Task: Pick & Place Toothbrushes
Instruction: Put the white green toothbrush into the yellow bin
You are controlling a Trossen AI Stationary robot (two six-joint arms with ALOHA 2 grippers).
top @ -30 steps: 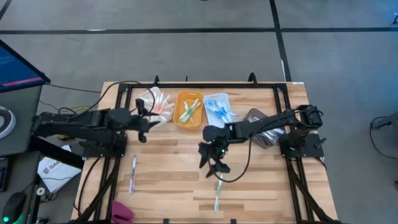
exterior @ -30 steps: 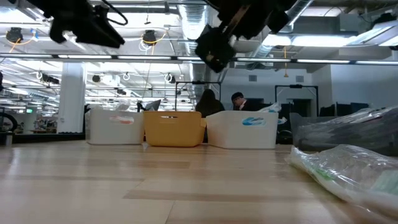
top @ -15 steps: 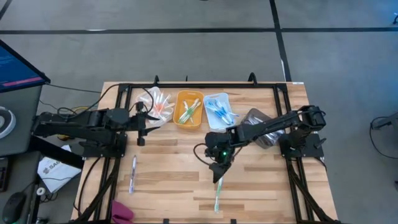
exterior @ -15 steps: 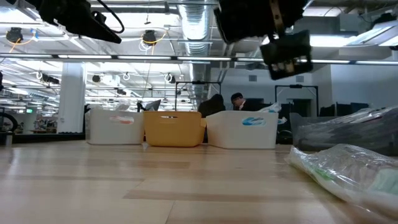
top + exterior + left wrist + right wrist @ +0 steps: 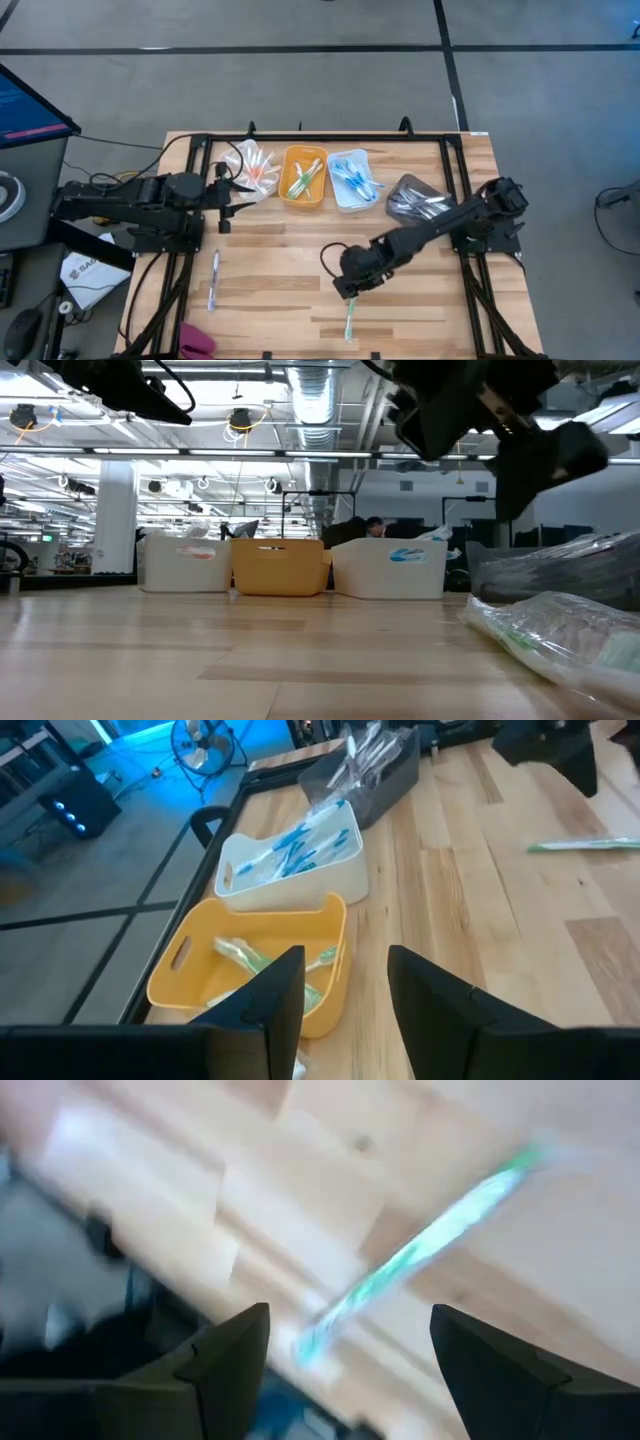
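Lying near the front edge of the bench (image 5: 280,270), a green toothbrush (image 5: 350,318) in clear wrap points lengthwise toward the front, white in its middle and green toward both ends; in the right wrist view it shows as a blurred green-and-white streak across the pale planks (image 5: 420,1255). Just behind its upper end hovers the right gripper (image 5: 347,288), its arm reaching in low from the right edge; its two dark fingers (image 5: 225,1355) stand wide apart and hold nothing, with the brush seen in the gap between them but not touched. Toward the front left corner lies a second toothbrush (image 5: 213,281), white with blue or purple, also lengthwise and well apart from the green one. Farther back, near the left edge, the left gripper (image 5: 222,198) waits just in front of the bins, its fingers (image 5: 275,995) parted partway and empty. Along the back edge stand three small bins side by side: a white bin (image 5: 262,186) holding orange-pink brushes in clear wrap, a yellow bin (image 5: 285,195) with green ones, and another white bin (image 5: 340,203) with blue ones. To their right sits a grey tray (image 5: 405,184) holding wrapped brushes. In the low view, a crumpled clear bag (image 5: 560,635) lies at the bench's right side, close to the camera.
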